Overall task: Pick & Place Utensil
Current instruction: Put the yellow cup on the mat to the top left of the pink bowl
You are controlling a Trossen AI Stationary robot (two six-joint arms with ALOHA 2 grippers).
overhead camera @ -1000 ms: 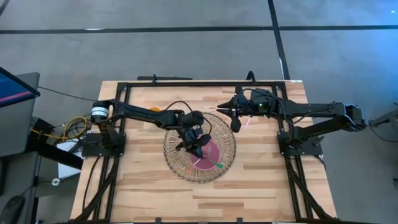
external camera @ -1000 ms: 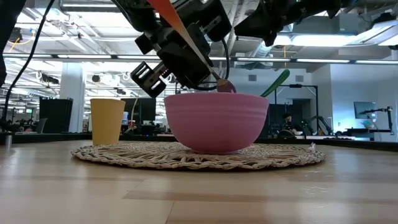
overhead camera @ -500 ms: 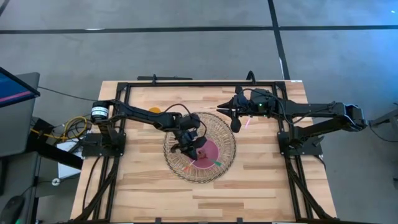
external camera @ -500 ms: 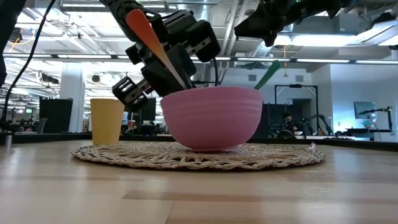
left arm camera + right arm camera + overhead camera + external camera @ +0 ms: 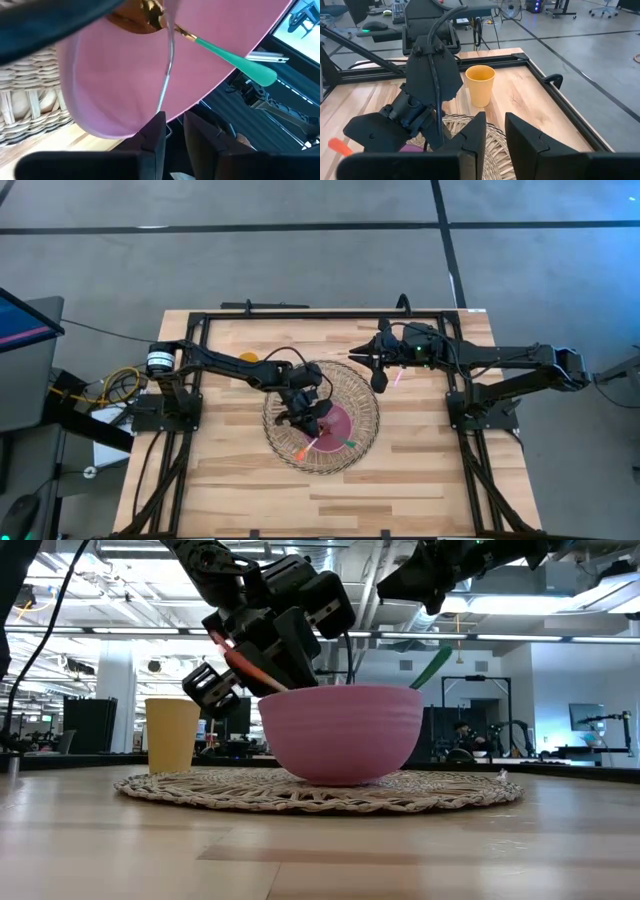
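Observation:
A pink bowl (image 5: 338, 426) stands on a round woven mat (image 5: 276, 432) mid-table. Two utensils lie in it. The orange-handled one (image 5: 303, 448) leans over the bowl's near-left rim, its handle (image 5: 248, 667) slanting low. The green-handled one (image 5: 349, 443) sticks out over the right rim (image 5: 432, 664). My left gripper (image 5: 310, 418) hangs just over the bowl's left rim, open, with nothing seen between its fingers (image 5: 172, 135). My right gripper (image 5: 378, 383) waits open above the mat's far right edge (image 5: 494, 135). My left gripper stands right beside the orange handle (image 5: 262, 674), above the bowl's left rim. I cannot tell whether a finger touches it, because the gripper's own body covers that spot.
A yellow cup (image 5: 248, 357) stands upright on the table beyond the mat's far left (image 5: 172, 735). A black frame (image 5: 300, 314) runs round the table's far and side edges. Bare wood lies in front of the mat (image 5: 320, 850).
My left gripper has sunk toward the bowl and shifted a little toward the table's left edge, then held still. The orange-handled utensil, which stood steeply with its handle high, has tipped down. Its handle now slants low across the bowl's left rim.

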